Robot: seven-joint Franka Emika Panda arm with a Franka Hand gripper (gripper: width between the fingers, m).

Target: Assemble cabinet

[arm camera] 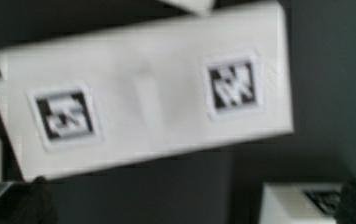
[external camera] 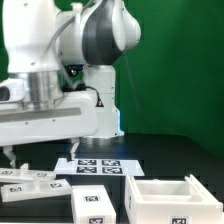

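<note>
1. We see the cabinet unassembled, its white parts lying loose on the dark table [external camera: 175,160].
2. The open cabinet box [external camera: 135,208] sits at the exterior view's right, near the front edge of the table, with its opening facing up. It is empty.
3. A small tagged block [external camera: 92,205] stands just beside the box, on the exterior view's left of it. The two are close, but we cannot tell whether they touch.
4. Flat panels [external camera: 30,186] lie at the exterior view's left, each carrying a black-and-white tag. They lie close together; the exact count is unclear to us.
5. The marker board [external camera: 98,166] lies flat behind the block, between the panels and the box.
6. The robot arm [external camera: 100,40] fills the upper left of the exterior view, in front of a green backdrop [external camera: 185,70]. Its hand hangs over the flat panels.
7. In the wrist view, a white panel [arm camera: 148,95] with two tags lies tilted across the frame and is blurred.
8. The gripper [arm camera: 184,205] has its jaws spread wide, with dark table and white parts in view between them. We see nothing gripped.
9. Another tagged white piece [arm camera: 326,200] shows apart from the panel in the wrist view. We cannot tell which part it is.
</note>
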